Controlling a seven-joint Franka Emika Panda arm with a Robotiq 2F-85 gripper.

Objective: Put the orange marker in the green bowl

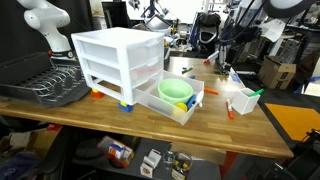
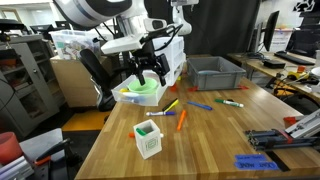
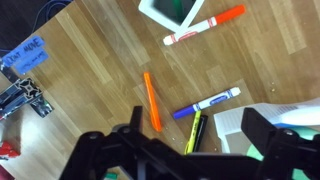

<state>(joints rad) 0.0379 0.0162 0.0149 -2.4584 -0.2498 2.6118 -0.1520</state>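
The orange marker (image 3: 152,100) lies flat on the wooden table; it also shows in both exterior views (image 2: 181,120) (image 1: 230,110). The green bowl (image 1: 175,90) sits in the open bottom drawer of the white drawer unit (image 1: 115,55), and shows in an exterior view (image 2: 140,90) under the gripper. My gripper (image 2: 150,70) hangs open and empty above the table by the drawer's front. In the wrist view its fingers (image 3: 195,140) are spread wide. The marker lies on the table below and between them, nearer the left one, apart from them.
A blue marker (image 3: 205,103) and a yellow-and-black marker (image 3: 195,130) lie next to the orange one. A red-and-white marker (image 3: 205,25) lies by a white cup. A grey bin (image 2: 215,70), a white cup (image 2: 148,138) and a dish rack (image 1: 45,85) stand around.
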